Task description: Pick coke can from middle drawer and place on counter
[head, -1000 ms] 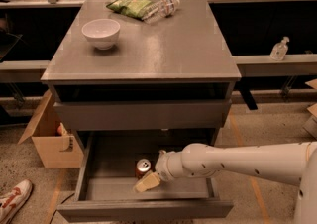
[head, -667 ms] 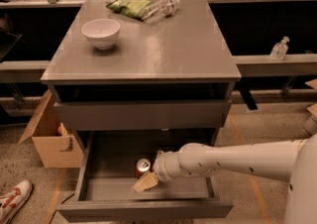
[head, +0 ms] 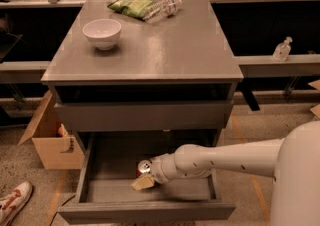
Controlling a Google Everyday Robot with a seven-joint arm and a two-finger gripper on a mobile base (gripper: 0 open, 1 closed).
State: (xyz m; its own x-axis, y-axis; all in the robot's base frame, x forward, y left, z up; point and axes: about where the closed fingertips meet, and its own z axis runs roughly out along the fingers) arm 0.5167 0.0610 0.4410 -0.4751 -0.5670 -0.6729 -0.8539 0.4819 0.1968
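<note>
The coke can (head: 143,167) stands in the open middle drawer (head: 107,192), red with a silver top, near the middle of the grey floor. My gripper (head: 143,180) reaches in from the right on a white arm and sits right at the can, its pale fingertips (head: 141,183) just in front of and below it. The can's lower part is hidden behind the gripper. The counter (head: 165,45) is the grey cabinet top above the drawer.
On the counter stand a white bowl (head: 102,33), a green snack bag (head: 131,6) and a clear plastic bottle (head: 165,8). A cardboard box (head: 50,140) sits left of the cabinet. A shoe (head: 12,205) lies at the lower left. A small bottle (head: 282,49) stands on the right shelf.
The arm and gripper have shifted slightly left and closer around the can inside the drawer. The can has stayed in place.
</note>
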